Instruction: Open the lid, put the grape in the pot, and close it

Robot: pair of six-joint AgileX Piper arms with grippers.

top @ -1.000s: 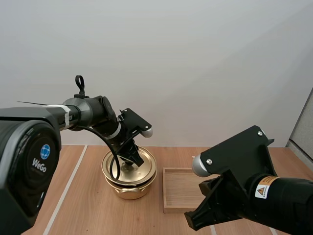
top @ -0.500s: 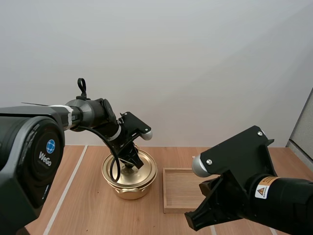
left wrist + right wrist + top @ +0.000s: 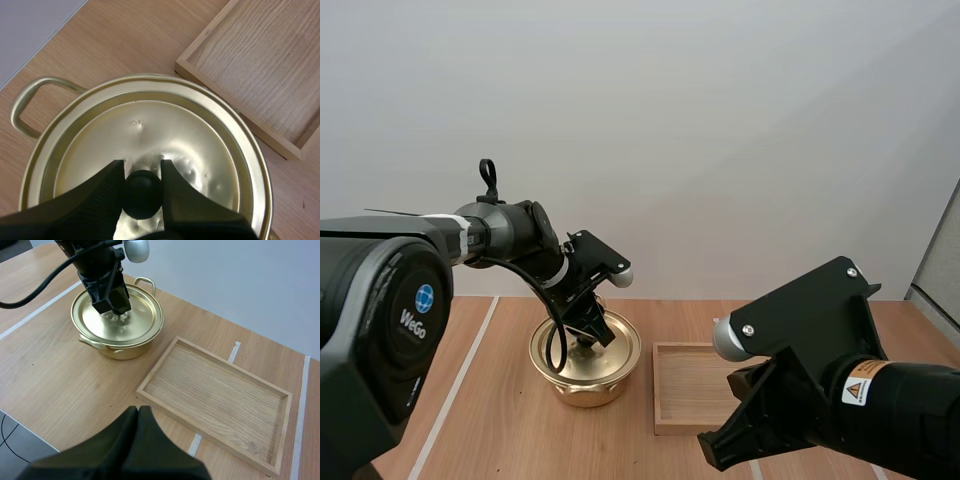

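Two fingers of the left end effector pinch the knob of the lid, seated on the pot directly beneath. Right end effector is closed, empty. Closing appears done; next, release and retreat upward.

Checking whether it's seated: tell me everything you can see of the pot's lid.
The lid is a round, shiny, gold-coloured metal disc with stepped concentric rings, a small stamped mark and a black centre knob. It lies level and closed on the pot, beside the wooden tray. The left gripper pinches the knob.
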